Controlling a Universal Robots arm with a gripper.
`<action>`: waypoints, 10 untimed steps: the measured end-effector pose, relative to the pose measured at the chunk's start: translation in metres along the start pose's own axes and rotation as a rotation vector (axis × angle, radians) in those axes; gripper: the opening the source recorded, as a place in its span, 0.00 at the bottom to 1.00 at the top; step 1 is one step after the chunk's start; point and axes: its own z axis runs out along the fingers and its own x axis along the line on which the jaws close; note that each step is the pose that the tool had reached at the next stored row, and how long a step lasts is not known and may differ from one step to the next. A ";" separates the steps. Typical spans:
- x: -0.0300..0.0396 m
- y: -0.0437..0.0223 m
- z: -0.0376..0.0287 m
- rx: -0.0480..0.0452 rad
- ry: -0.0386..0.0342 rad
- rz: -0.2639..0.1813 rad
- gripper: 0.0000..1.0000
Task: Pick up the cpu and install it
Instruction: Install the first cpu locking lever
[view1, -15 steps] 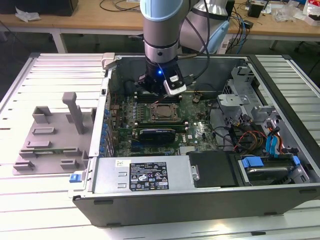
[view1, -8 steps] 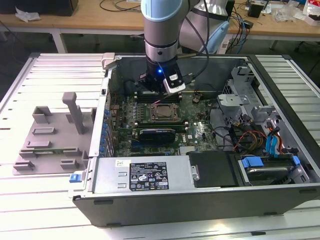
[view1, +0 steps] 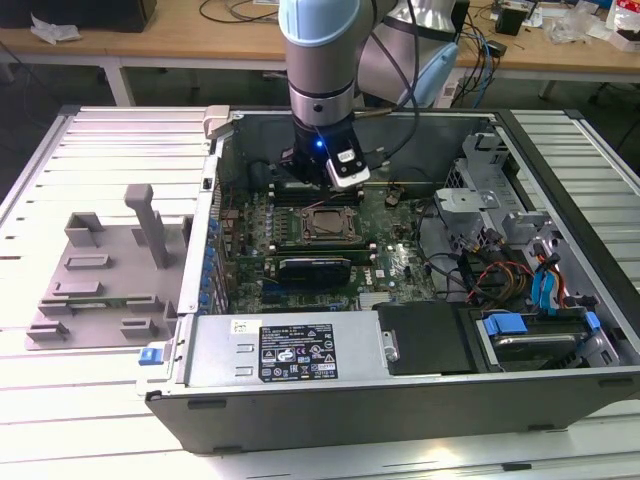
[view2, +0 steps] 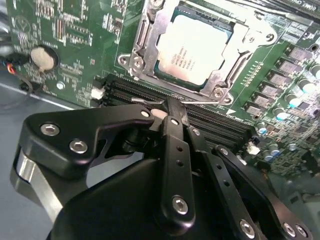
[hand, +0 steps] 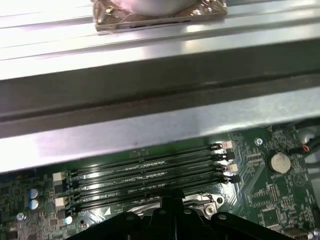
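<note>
The gripper (view2: 172, 107) fills the near part of the second wrist view, its black fingers (view2: 176, 150) drawn together to a narrow tip with nothing between them. The tip hangs above the dark memory slots (view2: 210, 125), just beside the socket — apart from the chip, not touching it.

In the exterior view the open case (view1: 400, 380) lies on its side on the slatted table (view1: 90, 400), so the board (view1: 390, 255) faces up and the arm (view1: 320, 60) can come straight down into it. The grey tray (view1: 95, 280) sits on the table at the exterior view's left, outside the case wall.

The cpu (view2: 192, 47) lies flat inside the socket frame (view2: 150, 40), silvery top up, its edges square with the frame. I judge it already seated, which would explain the empty fingers. Whether the frame is latched I cannot tell.

A round coin cell (view2: 44, 57) sits on the board, well apart from the socket.
</note>
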 end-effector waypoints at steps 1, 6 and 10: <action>0.0000 0.0000 0.0003 0.0010 -0.0020 0.011 0.11; 0.0006 0.0018 0.0022 0.0041 -0.0112 0.057 0.11; 0.0011 0.0038 0.0028 0.0065 -0.0171 0.088 0.11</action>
